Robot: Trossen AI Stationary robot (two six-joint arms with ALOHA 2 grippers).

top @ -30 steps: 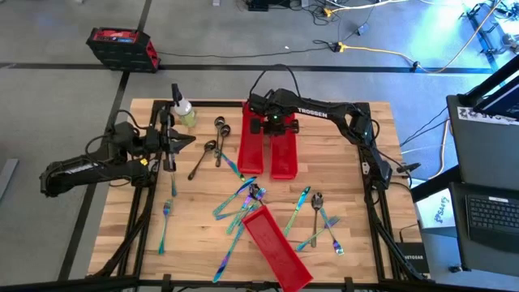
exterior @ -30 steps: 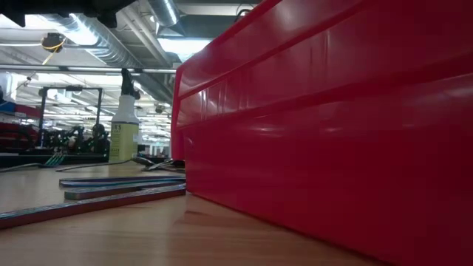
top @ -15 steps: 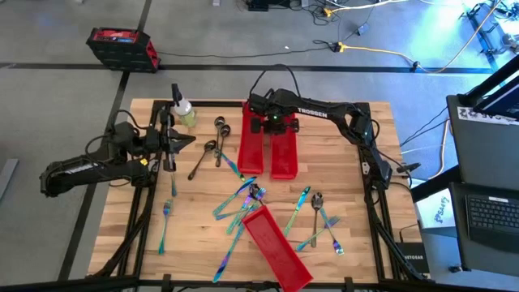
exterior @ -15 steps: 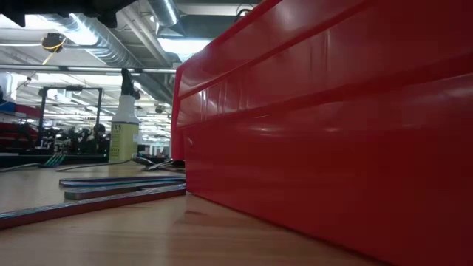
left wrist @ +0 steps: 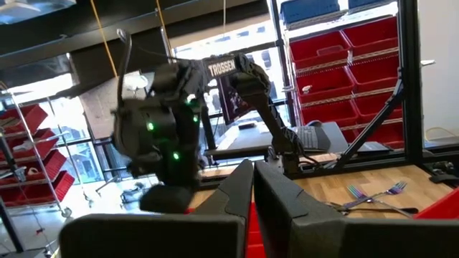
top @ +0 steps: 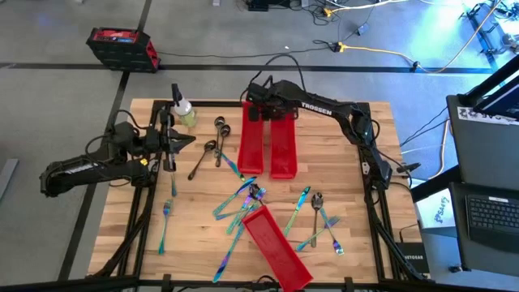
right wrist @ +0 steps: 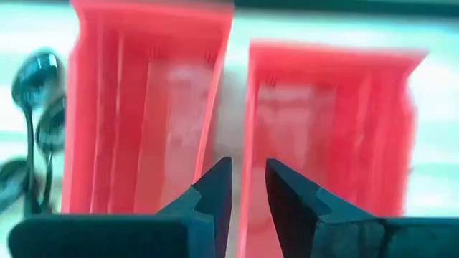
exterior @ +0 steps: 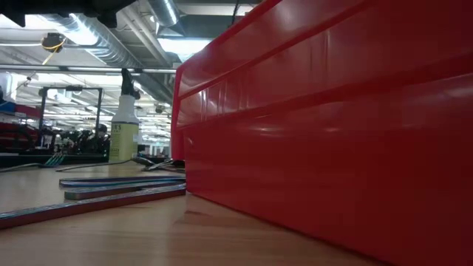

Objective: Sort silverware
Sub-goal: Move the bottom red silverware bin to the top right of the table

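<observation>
The silverware lies loose on the wooden table: iridescent forks, spoons and knives in a heap (top: pixel 243 201), more at the right (top: pixel 318 221) and left (top: pixel 165 221), and dark spoons (top: pixel 217 136) near the far side. My right gripper (top: pixel 263 104) hangs above the far ends of two red bins (top: pixel 269 144) standing side by side. In the right wrist view its fingers (right wrist: pixel 247 188) stand slightly apart over the gap between the bins, with nothing between them. My left gripper (top: pixel 180 143) waits shut at the left, above the table.
A third red bin (top: pixel 277 250) lies slantwise near the front edge and fills the right of the low view (exterior: pixel 332 133). A spray bottle (top: pixel 183 110) stands at the far left. Bare wood shows at the right of the table (top: pixel 340 154).
My right gripper has risen from the two bins, gone a little toward the table's far edge and tipped at the wrist. Its fingers keep the same gap. The silverware and bins lie as before.
</observation>
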